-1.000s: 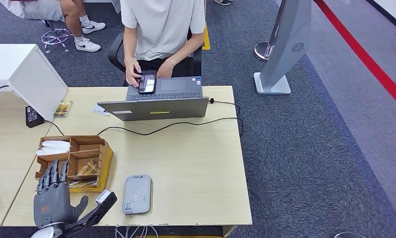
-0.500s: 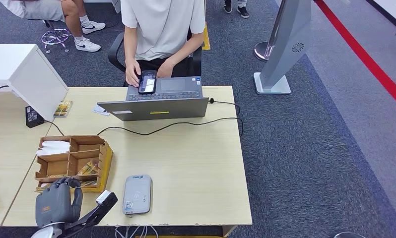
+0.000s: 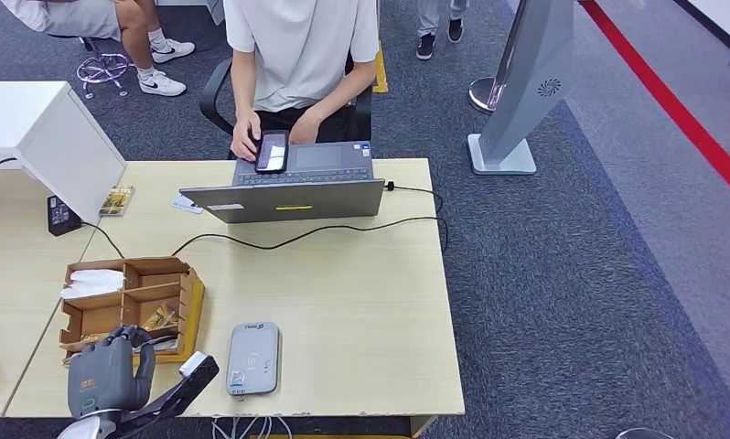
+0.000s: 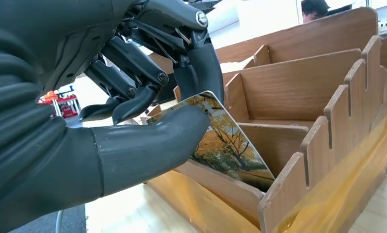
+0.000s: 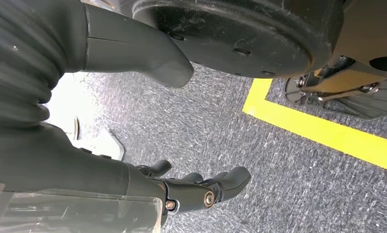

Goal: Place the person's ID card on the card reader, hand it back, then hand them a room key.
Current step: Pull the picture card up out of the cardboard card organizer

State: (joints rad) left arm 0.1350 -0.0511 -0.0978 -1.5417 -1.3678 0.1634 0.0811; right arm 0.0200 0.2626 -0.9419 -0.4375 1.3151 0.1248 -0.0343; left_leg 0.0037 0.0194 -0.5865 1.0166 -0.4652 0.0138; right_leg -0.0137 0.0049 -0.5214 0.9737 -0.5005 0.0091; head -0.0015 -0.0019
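Left hand [image 4: 133, 121] pinching a key card [image 4: 225, 143] between thumb and fingers, the card's lower edge still inside the nearest slot of the wooden box [image 4: 327, 121]. In the head view the hand [image 3: 105, 370] sits at the near end of the box [image 3: 189, 302], beside the reader [image 3: 253, 358] on the surface [image 3: 361, 311]. Right hand [image 5: 191, 189] hangs toward the floor, fingers loosely curled, holding nothing.

Risks, as judged: the pinch lies near the card's upper corner, so the card may pivot or slip as it is lifted. Its lower edge may catch on the notched divider [image 4: 322, 145] and drag the light box. The person [image 3: 302, 55] is busy with a phone [image 3: 271, 150] behind the laptop [image 3: 288, 197], so a handover could be missed.
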